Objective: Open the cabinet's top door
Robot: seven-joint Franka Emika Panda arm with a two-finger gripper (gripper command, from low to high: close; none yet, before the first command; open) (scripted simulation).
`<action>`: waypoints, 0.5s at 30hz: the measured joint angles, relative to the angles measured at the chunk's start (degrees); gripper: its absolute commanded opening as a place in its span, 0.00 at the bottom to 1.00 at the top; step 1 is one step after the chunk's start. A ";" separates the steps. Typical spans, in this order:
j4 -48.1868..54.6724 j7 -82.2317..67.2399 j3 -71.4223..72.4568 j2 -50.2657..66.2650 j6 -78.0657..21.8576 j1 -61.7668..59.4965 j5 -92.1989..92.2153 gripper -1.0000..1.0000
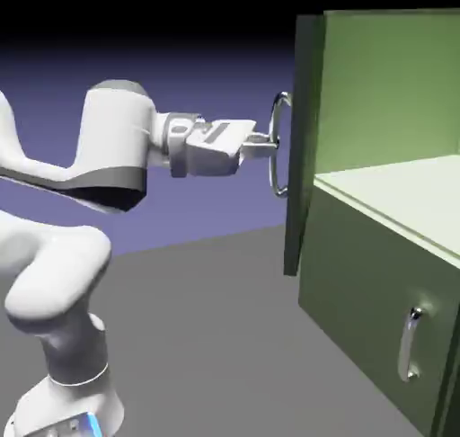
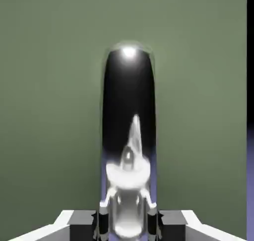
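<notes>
The olive-green cabinet stands at the right of the exterior view. Its top door has swung out and shows nearly edge-on, with the pale inside shelf exposed behind it. My gripper reaches in level from the left and is shut on the door's curved silver handle. In the hand view the shiny handle runs up between my fingertips, and the green door panel fills the view behind it.
The lower door is closed, and its shorter silver handle sits near the bottom right. Grey table stretches between my arm and the cabinet. A strip of blue backdrop shows past the door's right edge in the hand view.
</notes>
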 measured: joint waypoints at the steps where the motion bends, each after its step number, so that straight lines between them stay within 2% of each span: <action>1: -0.32 0.03 1.24 -0.95 1.26 -2.08 1.09 0.00; 7: -3.76 -10.45 4.39 -5.36 6.11 -9.73 14.33 0.00; 15: -9.30 -30.36 2.45 -8.95 2.04 -6.23 32.77 0.00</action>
